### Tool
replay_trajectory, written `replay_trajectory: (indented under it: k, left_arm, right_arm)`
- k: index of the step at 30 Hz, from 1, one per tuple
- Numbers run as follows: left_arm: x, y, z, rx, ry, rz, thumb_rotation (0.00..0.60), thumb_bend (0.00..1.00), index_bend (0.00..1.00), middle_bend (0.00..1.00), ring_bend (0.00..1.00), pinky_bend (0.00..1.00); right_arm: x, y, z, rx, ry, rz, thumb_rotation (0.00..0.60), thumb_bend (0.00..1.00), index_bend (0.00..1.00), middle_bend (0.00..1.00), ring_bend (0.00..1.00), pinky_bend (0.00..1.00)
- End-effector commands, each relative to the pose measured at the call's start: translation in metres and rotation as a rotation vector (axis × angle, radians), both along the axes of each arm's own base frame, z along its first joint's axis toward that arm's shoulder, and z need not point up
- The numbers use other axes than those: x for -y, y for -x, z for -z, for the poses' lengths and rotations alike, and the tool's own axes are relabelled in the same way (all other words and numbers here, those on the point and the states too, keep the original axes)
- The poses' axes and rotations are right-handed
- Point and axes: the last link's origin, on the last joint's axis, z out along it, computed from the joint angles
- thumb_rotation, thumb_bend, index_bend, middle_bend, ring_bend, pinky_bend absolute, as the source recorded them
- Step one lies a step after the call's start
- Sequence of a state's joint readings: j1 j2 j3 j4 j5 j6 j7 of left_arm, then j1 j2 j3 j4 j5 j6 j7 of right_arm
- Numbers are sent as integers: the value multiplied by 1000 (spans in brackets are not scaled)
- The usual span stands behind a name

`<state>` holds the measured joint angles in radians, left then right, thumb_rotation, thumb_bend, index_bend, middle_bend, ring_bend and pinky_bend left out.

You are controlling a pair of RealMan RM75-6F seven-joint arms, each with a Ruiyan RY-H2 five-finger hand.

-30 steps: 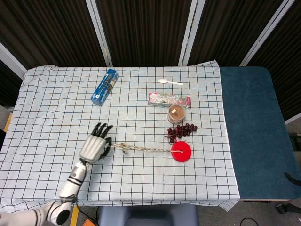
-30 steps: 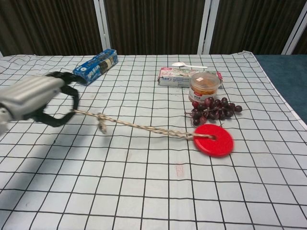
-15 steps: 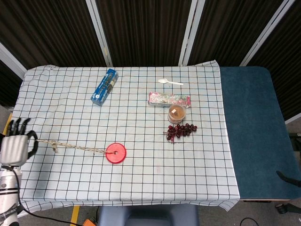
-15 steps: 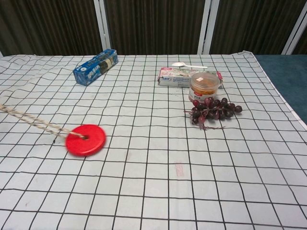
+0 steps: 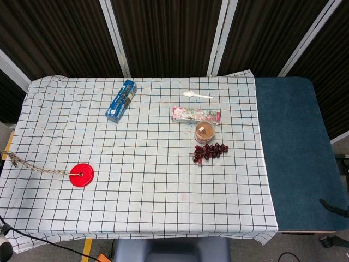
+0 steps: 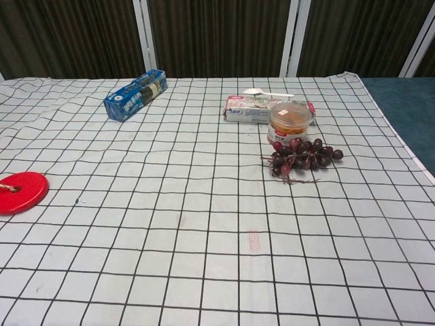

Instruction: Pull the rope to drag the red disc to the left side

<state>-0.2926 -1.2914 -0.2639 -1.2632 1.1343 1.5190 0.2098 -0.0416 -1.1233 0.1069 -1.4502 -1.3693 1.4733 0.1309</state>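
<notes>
The red disc [image 5: 82, 174] lies flat on the checked tablecloth near the table's left edge; in the chest view the red disc [image 6: 20, 192] sits at the frame's left border. A braided rope [image 5: 32, 167] runs from the disc's centre leftward to the table's left edge, ending in a knot [image 5: 13, 160]. The left hand shows in neither view; a black finger of the right hand shows at the head view's right edge. At the bottom left corner of the head view only a bit of arm with a black cable [image 5: 11, 234] is visible.
A blue packet [image 5: 120, 100] lies at the back left. A white spoon [image 5: 197, 95], a pink packet [image 5: 196, 115], a jar with an orange lid [image 5: 205, 131] and a bunch of dark grapes [image 5: 208, 152] stand right of centre. A blue surface [image 5: 292, 153] adjoins the table's right side.
The disc slid from right of centre across the table to its left edge, towed by the rope. The left hand, which held the rope, moved left out of both views.
</notes>
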Motion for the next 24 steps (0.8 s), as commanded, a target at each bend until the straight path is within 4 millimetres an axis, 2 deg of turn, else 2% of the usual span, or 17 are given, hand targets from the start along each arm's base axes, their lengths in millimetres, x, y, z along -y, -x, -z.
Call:
replay_trajectory:
  k: [1, 4, 9, 10, 11, 12, 13, 14, 15, 18, 24]
  left_arm:
    - [7, -26, 20, 90, 58, 135, 600, 782, 841, 171, 0, 109]
    - [15, -43, 41, 118, 156, 215, 600, 781, 841, 187, 0, 116]
    - [20, -49, 74, 194, 294, 231, 600, 776, 817, 203, 2, 126]
    - [20, -50, 80, 210, 325, 235, 600, 762, 784, 202, 3, 124]
    - [20, -50, 85, 208, 357, 233, 600, 733, 710, 190, 2, 118]
    - [21, -47, 91, 187, 435, 213, 600, 659, 527, 151, 1, 97]
    - [22, -45, 94, 173, 500, 185, 600, 550, 293, 91, 0, 62]
    - [21, -45, 95, 169, 540, 162, 600, 445, 107, 37, 0, 28]
    - [19, -46, 95, 173, 567, 146, 600, 378, 15, 7, 0, 7]
    - [15, -48, 94, 169, 593, 124, 600, 318, 0, 0, 0, 0]
    - [12, -54, 82, 134, 615, 108, 600, 311, 0, 0, 0, 0]
  right_arm:
    - [0, -1, 0, 0, 0, -2, 600, 110, 0, 0, 0, 0]
    - [0, -1, 1, 1, -1, 1, 600, 109, 0, 0, 0, 0]
    - [0, 0, 3, 6, -9, 3, 600, 110, 0, 0, 0, 0]
    - [-1, 0, 3, 5, -10, 4, 600, 110, 0, 0, 0, 0]
    - [-1, 1, 3, 4, -9, 4, 600, 110, 0, 0, 0, 0]
    - [-1, 1, 3, 5, -7, 7, 600, 109, 0, 0, 0, 0]
    - [-1, 1, 2, 4, -6, 8, 600, 109, 0, 0, 0, 0]
    - [-1, 2, 2, 3, -5, 8, 600, 110, 0, 0, 0, 0]
    - [-1, 2, 2, 3, -5, 9, 600, 110, 0, 0, 0, 0]
    - [-1, 2, 2, 4, -5, 10, 600, 110, 0, 0, 0, 0]
    - [1, 1, 4, 2, -8, 7, 600, 110, 0, 0, 0, 0]
